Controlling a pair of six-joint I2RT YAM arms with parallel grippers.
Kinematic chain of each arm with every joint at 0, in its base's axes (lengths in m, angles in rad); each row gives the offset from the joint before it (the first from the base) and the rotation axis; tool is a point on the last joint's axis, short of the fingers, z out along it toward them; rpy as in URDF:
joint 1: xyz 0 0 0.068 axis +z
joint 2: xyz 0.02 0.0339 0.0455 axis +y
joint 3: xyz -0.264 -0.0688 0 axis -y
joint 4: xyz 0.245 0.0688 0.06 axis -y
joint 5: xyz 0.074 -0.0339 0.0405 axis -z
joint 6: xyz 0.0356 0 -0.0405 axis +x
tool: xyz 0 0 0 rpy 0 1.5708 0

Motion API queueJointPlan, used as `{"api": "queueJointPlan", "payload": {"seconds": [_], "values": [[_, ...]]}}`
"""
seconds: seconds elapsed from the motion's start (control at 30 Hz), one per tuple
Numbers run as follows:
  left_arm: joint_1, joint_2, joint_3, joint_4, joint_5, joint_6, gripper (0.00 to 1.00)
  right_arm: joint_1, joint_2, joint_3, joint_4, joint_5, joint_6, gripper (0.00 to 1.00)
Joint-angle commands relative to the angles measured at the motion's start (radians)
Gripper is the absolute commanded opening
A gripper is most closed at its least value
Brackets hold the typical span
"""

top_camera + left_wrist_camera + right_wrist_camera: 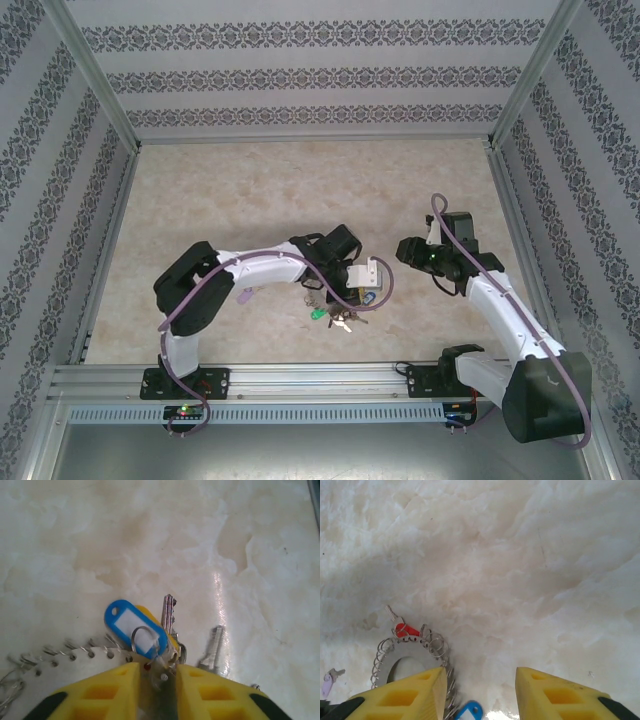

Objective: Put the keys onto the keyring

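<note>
**Near middle of table: left claw over keyring, right claw open beside it**

- Left claw (pixel 156 670): fingers drawn almost together, over the bunch where the keyring (pixel 412 647) rim meets the tags. No hold on the ring; its edge shows between the fingers.
- Right claw (pixel 479 672): fingers spread wide, nothing between them, raised off the table (pixel 250 190).
- Keyring lies flat, just under the left claw. From the right claw it lies left and near; in the right wrist view it sits beside the left finger, outside the gap.
- Already at the ring: red key (pixel 404 629) on the far rim, blue tag (pixel 132 627) with two bare metal keys, blades pointing away from the left claw.
- Lilac key (pixel 245 297) lies apart, left of the ring, under the left arm. Its axis is too small to read.
- Judgement: both claws are free, but the ring sits between the right one and the lilac key. Reach must pass over or round the ring.
</note>
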Motion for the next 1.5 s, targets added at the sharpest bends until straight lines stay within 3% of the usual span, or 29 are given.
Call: {"api": "queueJointPlan", "payload": {"seconds": [0.0, 0.2, 0.33, 0.4, 0.57, 0.77, 1.17, 1.47], "values": [[0.013, -0.125, -0.078, 0.123, 0.065, -0.054, 0.34, -0.012, 0.026, -0.008, 0.031, -0.065, 0.020, 0.42], [0.085, -0.336, -0.306, 0.400, 0.089, -0.281, 0.41, -0.007, 0.167, 0.008, 0.075, -0.243, 0.069, 0.43], [0.155, -0.467, -0.460, 0.576, -0.026, -0.614, 0.47, 0.037, 0.261, 0.025, 0.091, -0.277, 0.049, 0.43], [0.181, -0.519, -0.508, 0.563, -0.140, -0.797, 0.52, 0.066, 0.295, 0.036, 0.099, -0.267, 0.032, 0.43], [0.215, -0.584, -0.602, 0.488, -0.228, -1.111, 0.64, 0.133, 0.399, 0.097, 0.090, -0.271, -0.033, 0.43], [0.217, -0.574, -0.703, 0.525, -0.220, -1.426, 0.68, 0.158, 0.494, 0.152, 0.102, -0.271, -0.086, 0.43], [0.177, -0.509, -0.753, 0.598, -0.212, -1.655, 0.67, 0.199, 0.637, 0.220, 0.074, -0.317, -0.169, 0.41], [0.143, -0.460, -0.739, 0.620, -0.226, -1.720, 0.67, 0.201, 0.670, 0.220, 0.040, -0.292, -0.203, 0.38]]}}
